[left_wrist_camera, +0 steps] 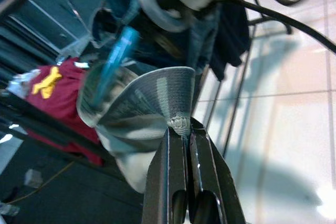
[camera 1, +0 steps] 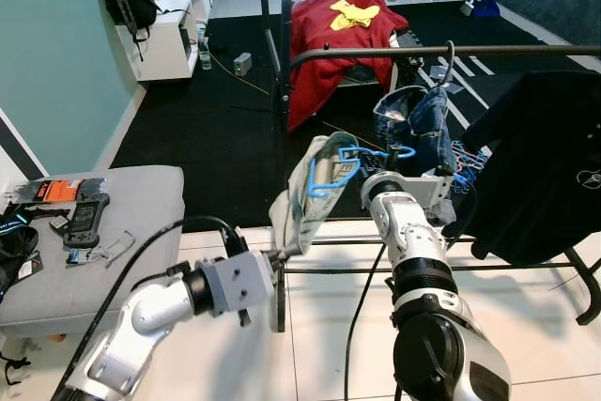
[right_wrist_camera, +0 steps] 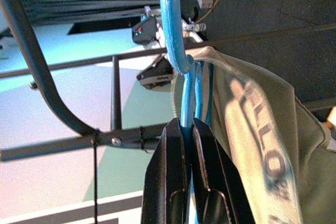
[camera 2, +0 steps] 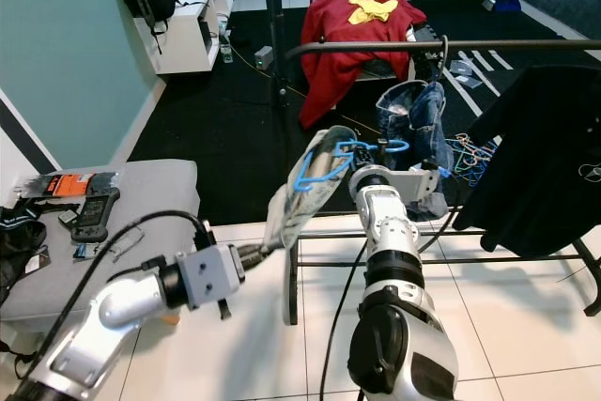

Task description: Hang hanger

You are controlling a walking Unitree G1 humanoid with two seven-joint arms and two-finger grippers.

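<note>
One blue hanger (camera 1: 349, 168) with one pair of pale grey trousers partly on it is held up in front of a black clothes rail (camera 1: 451, 51), below the bar. The right gripper (right_wrist_camera: 187, 129) is clenched on the hanger's blue wire near the hook; the left gripper (left_wrist_camera: 184, 142) pinches the trousers' waistband. Two garments already hang on the rail: a pair of jeans (camera 1: 420, 127) and a black top (camera 1: 545, 161). One red cloth (camera 1: 333, 30) covers a stand behind.
</note>
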